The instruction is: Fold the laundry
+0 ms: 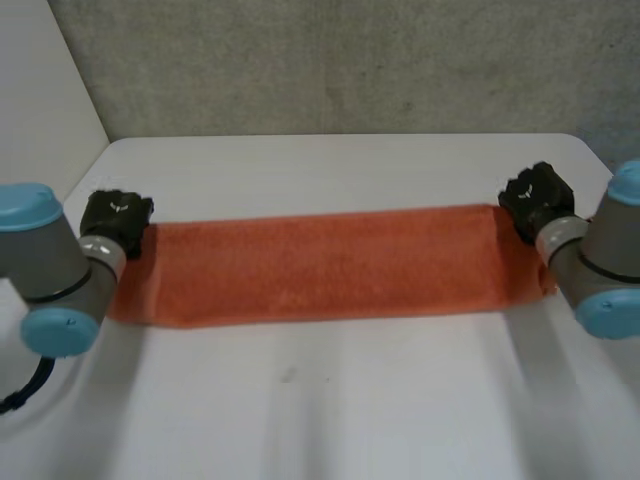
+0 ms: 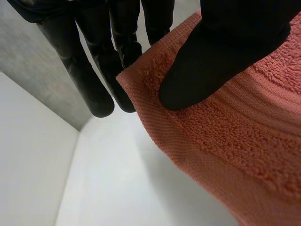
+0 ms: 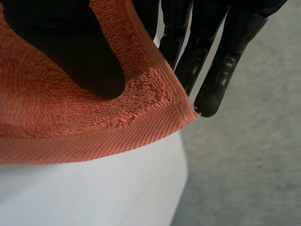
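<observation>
L hand (image 1: 115, 218), mid-left of frame, pinches the towel's (image 1: 320, 265) far left corner btwn thumb & fingers. R hand (image 1: 537, 197), mid-right, pinches the far right corner likewise. Towel spans mid-frame over the white counter (image 1: 330, 400).

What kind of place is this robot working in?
Probably a robot test lab, not a home: a white table, a plain grey wall behind it, and the left hand and right hand pinching one orange towel.
</observation>
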`<action>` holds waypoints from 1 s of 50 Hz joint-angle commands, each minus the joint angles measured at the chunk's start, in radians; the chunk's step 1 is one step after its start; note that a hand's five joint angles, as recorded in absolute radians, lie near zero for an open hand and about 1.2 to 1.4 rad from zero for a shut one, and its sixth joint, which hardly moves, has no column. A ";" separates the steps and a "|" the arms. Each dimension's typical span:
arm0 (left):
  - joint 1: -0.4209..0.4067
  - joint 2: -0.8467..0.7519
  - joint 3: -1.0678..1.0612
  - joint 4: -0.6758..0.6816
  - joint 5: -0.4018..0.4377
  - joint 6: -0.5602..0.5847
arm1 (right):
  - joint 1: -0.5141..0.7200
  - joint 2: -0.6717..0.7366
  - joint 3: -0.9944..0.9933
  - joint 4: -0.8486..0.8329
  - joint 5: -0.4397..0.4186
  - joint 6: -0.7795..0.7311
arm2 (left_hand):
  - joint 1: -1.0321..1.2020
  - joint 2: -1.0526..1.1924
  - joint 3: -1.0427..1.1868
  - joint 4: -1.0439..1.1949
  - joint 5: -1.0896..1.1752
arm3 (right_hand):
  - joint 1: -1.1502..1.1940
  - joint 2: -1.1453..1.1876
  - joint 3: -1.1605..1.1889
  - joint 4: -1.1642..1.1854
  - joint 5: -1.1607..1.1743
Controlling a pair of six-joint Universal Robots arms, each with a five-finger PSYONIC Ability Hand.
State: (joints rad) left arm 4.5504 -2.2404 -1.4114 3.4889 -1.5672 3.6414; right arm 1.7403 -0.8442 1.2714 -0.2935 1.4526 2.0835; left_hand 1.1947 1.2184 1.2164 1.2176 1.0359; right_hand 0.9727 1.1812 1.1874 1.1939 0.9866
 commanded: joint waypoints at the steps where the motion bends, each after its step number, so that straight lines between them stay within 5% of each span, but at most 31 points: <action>1: -0.017 -0.105 0.118 0.093 0.001 -0.001 | 0.019 0.161 -0.139 -0.113 -0.003 -0.002 | 0.202 0.178 0.180 0.179 0.186 | 0.424 0.215 0.209 0.202 0.235; 3: -0.022 -0.117 0.127 0.124 0.007 -0.001 | 0.019 0.189 -0.165 -0.115 0.011 -0.003 | 0.202 0.178 0.180 0.179 0.186 | 0.221 0.013 0.006 0.000 0.033; 4: -0.031 -0.125 0.127 0.154 0.009 -0.001 | 0.021 0.209 -0.179 -0.115 0.021 -0.003 | -0.097 -0.121 -0.119 -0.120 -0.113 | -0.659 -0.867 -0.873 -0.880 -0.847; 5: -0.045 -0.128 0.124 0.179 0.009 -0.001 | 0.021 0.209 -0.179 -0.115 0.022 -0.003 | -1.020 -1.044 -1.042 -1.043 -1.036 | -0.667 -0.876 -0.882 -0.889 -0.856; 8: -0.059 -0.127 0.117 0.200 0.010 -0.001 | 0.033 0.211 -0.176 -0.113 0.058 0.009 | -0.849 -0.873 -0.871 -0.872 -0.865 | -0.798 -1.007 -1.013 -1.019 -0.987; 9: -0.076 -0.122 0.102 0.222 0.012 0.000 | 0.039 0.197 -0.167 -0.113 0.072 0.029 | -1.020 -1.044 -1.042 -1.043 -1.036 | -0.798 -1.007 -1.013 -1.019 -0.987; 13: -0.093 -0.070 0.040 0.274 0.010 0.000 | 0.038 0.131 -0.129 -0.111 0.081 0.122 | -1.020 -1.044 -1.042 -1.043 -1.036 | -0.798 -1.007 -1.013 -1.019 -0.987; 18: -0.093 0.034 -0.055 0.283 0.010 -0.003 | 0.024 -0.102 0.020 -0.096 0.061 0.435 | -1.020 -1.044 -1.042 -1.043 -1.036 | -0.798 -1.007 -1.013 -1.019 -0.987; 24: -0.093 0.154 -0.178 0.283 0.004 -0.015 | -0.011 -0.266 0.166 -0.001 -0.033 0.608 | -1.020 -1.044 -1.042 -1.043 -1.036 | -0.798 -1.007 -1.013 -1.019 -0.987; 35: -0.100 0.318 -0.406 0.272 -0.001 -0.069 | -0.165 -0.306 0.278 0.275 -0.156 0.616 | -1.020 -1.044 -1.042 -1.043 -1.036 | -0.551 -0.759 -0.765 -0.772 -0.739; 40: -0.102 0.338 -0.439 0.271 -0.002 -0.182 | -0.202 -0.271 0.309 0.234 -0.159 0.615 | -1.020 -1.044 -1.042 -1.043 -1.036 | -0.463 -0.671 -0.677 -0.684 -0.651; 50: -0.099 0.337 -0.440 0.271 -0.002 -0.234 | -0.234 -0.177 0.309 0.169 -0.225 0.618 | -1.020 -1.044 -1.042 -1.043 -1.036 | -0.233 -0.442 -0.448 -0.454 -0.421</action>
State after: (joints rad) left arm 4.4517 -1.8999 -1.8537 3.7595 -1.5689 3.4260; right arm 1.5267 -1.0685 1.5835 -0.0923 1.2692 2.6977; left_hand 0.1794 0.1658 0.1696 0.1702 0.0307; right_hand 0.4838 0.5688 0.5693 0.5666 0.3690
